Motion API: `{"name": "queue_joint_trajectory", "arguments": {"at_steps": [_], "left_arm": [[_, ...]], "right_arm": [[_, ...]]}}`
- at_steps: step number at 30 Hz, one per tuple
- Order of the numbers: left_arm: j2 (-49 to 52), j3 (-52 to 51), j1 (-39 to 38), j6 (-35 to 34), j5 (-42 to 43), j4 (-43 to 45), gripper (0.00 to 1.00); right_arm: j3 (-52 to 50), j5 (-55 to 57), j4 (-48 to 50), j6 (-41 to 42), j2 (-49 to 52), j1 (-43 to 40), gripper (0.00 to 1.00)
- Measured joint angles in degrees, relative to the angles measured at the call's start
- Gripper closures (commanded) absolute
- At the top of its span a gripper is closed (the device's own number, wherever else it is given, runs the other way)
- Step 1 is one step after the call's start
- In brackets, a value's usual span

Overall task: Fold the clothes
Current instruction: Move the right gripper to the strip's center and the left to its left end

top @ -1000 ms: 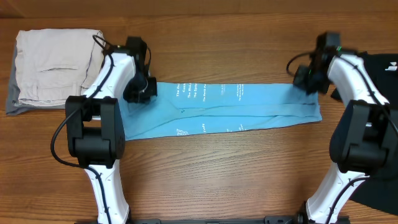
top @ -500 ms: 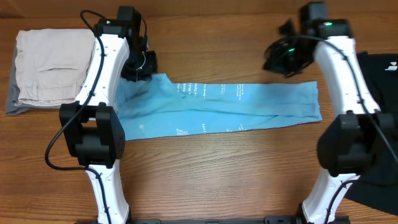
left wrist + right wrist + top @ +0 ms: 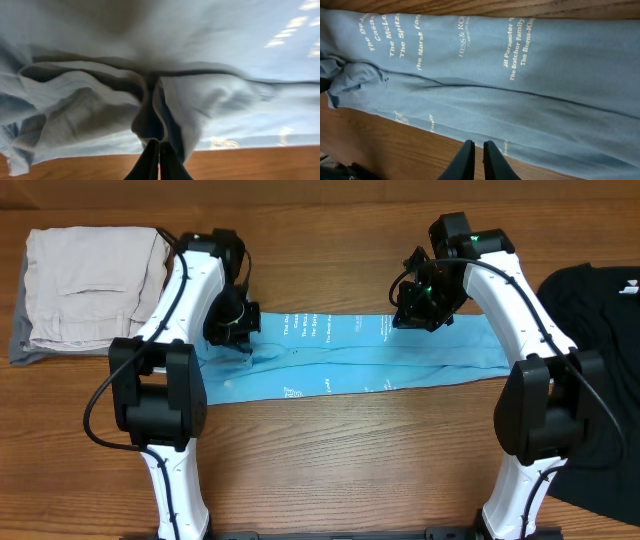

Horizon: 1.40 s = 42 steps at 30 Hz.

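T-shirt (image 3: 380, 355): light blue, folded into a long narrow band, lying on the wooden table (image 3: 350, 470) between the two arms.
Long axis: runs left to right across the table; the right end lies flat and square, the left end is rumpled.
Fabric: soft, thin knit with shallow creases along its length and small white prints near both long edges.
Left gripper (image 3: 238, 332): at the band's left end, fingers pinched together on a bunched fold of the cloth.
Left wrist view: the only one to show the grip up close; the T-shirt (image 3: 210, 100) fills the frame in puckered folds drawn down to the closed left gripper (image 3: 154, 160), with a strip of table below.
Right gripper (image 3: 412, 308): over the upper edge, right of the middle, fingers nearly together and holding nothing.
Right wrist view: the right gripper (image 3: 475, 160) hangs above the T-shirt (image 3: 545, 100), and the pale lettering, a blur from overhead, resolves into lines of names.
Overhead only: shows the whole band, both arms and the surroundings.
Far left: folded beige trousers (image 3: 90, 285) stacked on a gray garment (image 3: 20, 345).
Far right: a black garment (image 3: 600, 340), apart from the band.
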Motion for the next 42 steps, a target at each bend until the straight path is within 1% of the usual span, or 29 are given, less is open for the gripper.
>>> {"name": "queue_joint_trajectory", "arguments": {"at_steps": [3, 4, 5, 7, 8, 11, 13, 16, 19, 22, 24, 26, 28, 30, 33, 34, 35, 36, 37, 39, 41, 42], "left_arm": [[0.0, -1.6, 0.02, -0.02, -1.9, 1.62, 0.9], [0.0, -1.7, 0.02, -0.02, -2.73, 2.25, 0.87], [0.0, -1.7, 0.02, -0.04, -3.54, 2.93, 0.81], [0.0, -1.7, 0.02, -0.31, -5.14, 3.58, 0.64], [0.0, -1.7, 0.02, -0.52, -5.7, 3.58, 0.59], [0.0, -1.7, 0.07, -1.11, -6.86, 3.93, 0.35], [0.0, -1.7, 0.17, -1.25, -7.28, 4.5, 0.31], [0.0, -1.66, 0.35, -1.46, -7.58, 4.26, 0.31], [0.0, -0.57, 0.46, -1.46, -7.72, 0.96, 0.34], [0.0, 2.91, 0.5, -1.46, -8.39, -2.1, 0.33], [-0.02, 5.07, 0.52, -1.46, -8.81, -2.32, 0.32], [-0.42, 6.8, 0.7, -1.49, -8.83, -1.88, 0.3], [-1.66, 8.0, 1.09, -1.64, -8.76, -1.01, 0.29], [-3.72, 8.68, 1.68, -2.16, -8.39, 0.46, 0.27], [-8.7, 9.09, 3.65, -3.65, -7.61, 2.12, 0.21], [-10.6, 9.18, 4.63, -4.33, -7.45, 2.43, 0.16], [-12.48, 9.38, 5.73, -4.9, -7.43, 2.64, 0.1], [-14.53, 9.68, 7.17, -5.86, -7.21, 2.69, 0.0], [-16.15, 9.97, 8.61, -6.36, -7.21, 2.6, 0.0], [-18.71, 10.62, 11.65, -7.63, -6.88, 1.84, 0.11], [-20.0, 11.08, 14.64, -8.55, -6.14, -0.59, 0.24], [-20.17, 11.17, 16.13, -8.5, -5.6, -2.47, 0.35]], "right_arm": [[-0.02, -0.22, 0.33, 0.0, 0.0, 0.15, 0.89], [-0.02, -0.2, 0.81, 0.02, 0.0, 0.26, 0.89], [-0.02, -0.22, 1.49, 0.02, 0.0, 0.44, 0.89], [-0.02, -0.2, 2.58, 0.0, 0.0, 1.14, 0.88], [-0.02, -0.2, 3.1, 0.0, 0.0, 1.68, 0.88], [-0.04, -0.2, 4.61, 0.04, 0.04, 3.85, 0.88], [-0.11, -0.2, 6.36, 0.0, 0.15, 6.03, 0.88], [-0.13, -0.2, 8.81, 0.02, 0.57, 9.09, 0.87], [-0.13, -0.15, 9.53, 0.02, 1.01, 11.56, 0.87], [-0.15, -0.15, 9.51, 0.0, 1.4, 13.05, 0.86], [-0.17, -0.17, 9.55, -0.11, 1.42, 13.86, 0.85], [-0.17, -0.2, 10.05, -0.44, 1.4, 14.78, 0.77], [-0.17, -0.22, 11.56, -1.29, 1.44, 15.89, 0.67], [-0.17, -0.22, 13.66, -2.84, 1.51, 17.29, 0.63], [-0.17, -0.31, 16.96, -5.53, 1.9, 19.67, 0.63], [-0.17, -0.33, 18.01, -6.29, 2.21, 20.39, 0.63], [-0.17, -0.42, 19.3, -6.86, 2.58, 21.05, 0.63], [-0.17, -0.42, 20.68, -7.5, 3.17, 21.73, 0.63], [-0.17, -0.46, 21.86, -7.76, 3.74, 22.29, 0.63], [-0.17, -0.63, 23.93, -8.33, 5.25, 23.1, 0.63], [-0.17, -1.31, 25.81, -8.7, 7.17, 23.76, 0.63], [-0.17, -1.75, 26.4, -8.79, 8.22, 24.0, 0.63]]}}
